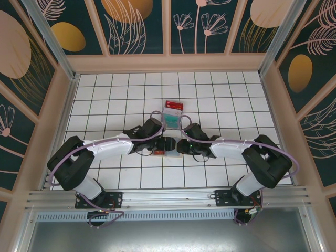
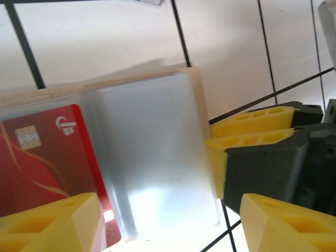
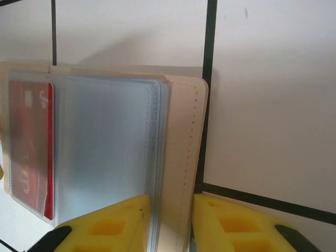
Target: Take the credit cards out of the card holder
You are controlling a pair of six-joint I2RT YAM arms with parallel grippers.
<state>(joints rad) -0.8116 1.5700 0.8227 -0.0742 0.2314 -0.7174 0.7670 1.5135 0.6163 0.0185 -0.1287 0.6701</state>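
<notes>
The white tiled worktop (image 1: 105, 100) carries a tan leather-like bifold card holder (image 3: 185, 157), lying open at its middle where both arms meet. Its clear plastic sleeves (image 2: 157, 157) hold a red chip card (image 2: 37, 168). Just beyond it lie a teal plastic card (image 1: 171, 121) and, farther off, a loose red card (image 1: 174, 105). The right claw (image 3: 170, 202) is partly open at the holder's tan edge. The left claw (image 2: 168, 202) gapes wide over the sleeves, gripping nothing.
</notes>
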